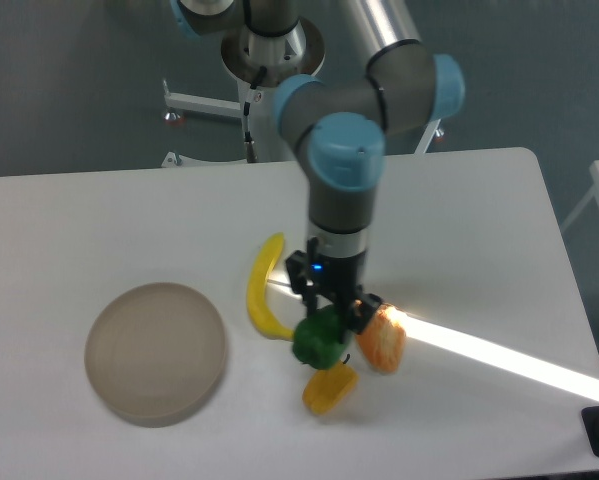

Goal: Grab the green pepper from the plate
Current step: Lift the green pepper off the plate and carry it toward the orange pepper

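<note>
Your plate (155,352) sits bare on the left. Your gripper (329,318) is pinched tight on the green pepper (319,338), up in the air above the yellow pepper (329,389). It looks light, firm and shiny-slippery, so squeeze its fat middle.

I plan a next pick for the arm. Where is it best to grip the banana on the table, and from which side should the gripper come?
Probably the middle of the banana, from straight above. It lies flat on the table, curved and running near to far, so the fingers would close across its narrow width. The gripper is shut on the green pepper.
</note>
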